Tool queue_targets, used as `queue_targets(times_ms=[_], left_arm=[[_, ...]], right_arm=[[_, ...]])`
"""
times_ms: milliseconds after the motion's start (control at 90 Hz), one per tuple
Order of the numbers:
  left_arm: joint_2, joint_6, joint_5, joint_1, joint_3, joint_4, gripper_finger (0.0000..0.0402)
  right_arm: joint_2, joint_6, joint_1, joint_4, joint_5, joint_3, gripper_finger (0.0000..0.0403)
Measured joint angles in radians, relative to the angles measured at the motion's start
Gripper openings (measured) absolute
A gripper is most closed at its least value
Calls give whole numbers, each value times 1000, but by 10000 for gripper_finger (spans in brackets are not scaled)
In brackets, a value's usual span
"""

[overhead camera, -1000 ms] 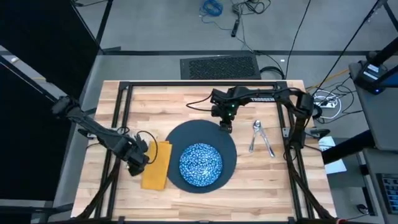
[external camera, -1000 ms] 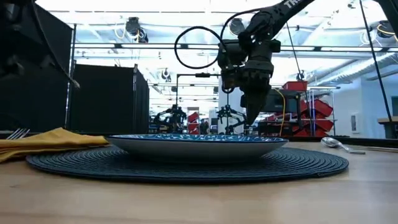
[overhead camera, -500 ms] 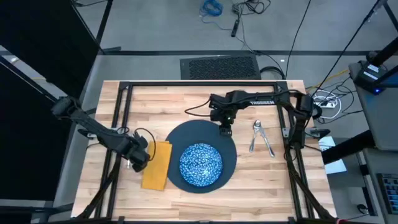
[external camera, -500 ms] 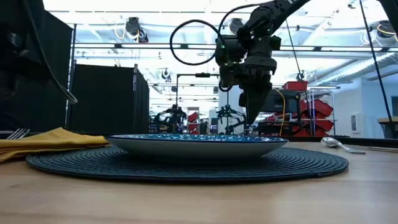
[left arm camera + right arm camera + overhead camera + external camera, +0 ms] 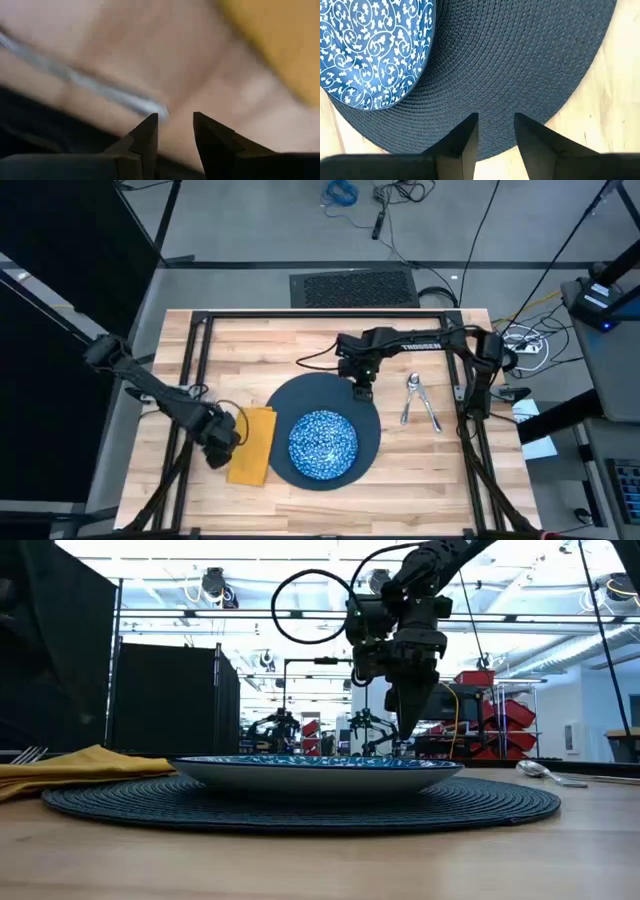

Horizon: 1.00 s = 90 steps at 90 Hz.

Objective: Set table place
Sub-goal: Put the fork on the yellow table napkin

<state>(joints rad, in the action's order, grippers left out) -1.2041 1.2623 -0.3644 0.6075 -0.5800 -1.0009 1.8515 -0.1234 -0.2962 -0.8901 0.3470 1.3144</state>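
Observation:
A blue-and-white dish point(image 5: 322, 442) sits on the large dark blue-grey round plate point(image 5: 300, 398), which is woven like a mat. The mustard napkin point(image 5: 252, 445) lies flat just left of it. A spoon point(image 5: 410, 392) and knife point(image 5: 431, 413) lie on the wood to the right. My left gripper point(image 5: 213, 452) is low beside the napkin's left edge, open, pointing down at the fork point(image 5: 85, 82), whose tines show in the low view point(image 5: 28, 754). My right gripper point(image 5: 360, 387) hangs open above the plate's far right rim point(image 5: 520, 65), with nothing between its fingers. My left gripper points down at the table beside the napkin. The fork's near end point(image 5: 159, 109) lies right by one fingertip point(image 5: 149, 125). The picture is blurred there, and I cannot tell whether they touch.
A black metal frame point(image 5: 200, 320) runs around the pale wood table. Bare wood lies along the far side point(image 5: 290, 345) and the near edge point(image 5: 400, 500). Cables hang from the right arm point(image 5: 315, 610).
My left gripper has gone a little toward the table's near edge, staying beside the napkin. The napkin, dish and plate have kept their places.

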Motion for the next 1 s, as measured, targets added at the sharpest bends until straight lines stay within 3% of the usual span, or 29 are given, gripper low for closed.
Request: queue_targets(times_ms=[89,333,467,678,1000], left_arm=[[-1,109,-12,44,1,-53,107],[-38,393,164,67,2,-44,107],[-115,525,182,67,2,-37,107],[-222,540,180,63,-1,-31,107],[-228,485,187,53,1,18,106]], right_arm=[[0,-7,0,4,0,0,115],[0,-18,0,16,0,0,115],[0,-18,3,12,0,0,115],[0,-19,11,11,0,0,115],[0,-19,12,10,0,0,115]])
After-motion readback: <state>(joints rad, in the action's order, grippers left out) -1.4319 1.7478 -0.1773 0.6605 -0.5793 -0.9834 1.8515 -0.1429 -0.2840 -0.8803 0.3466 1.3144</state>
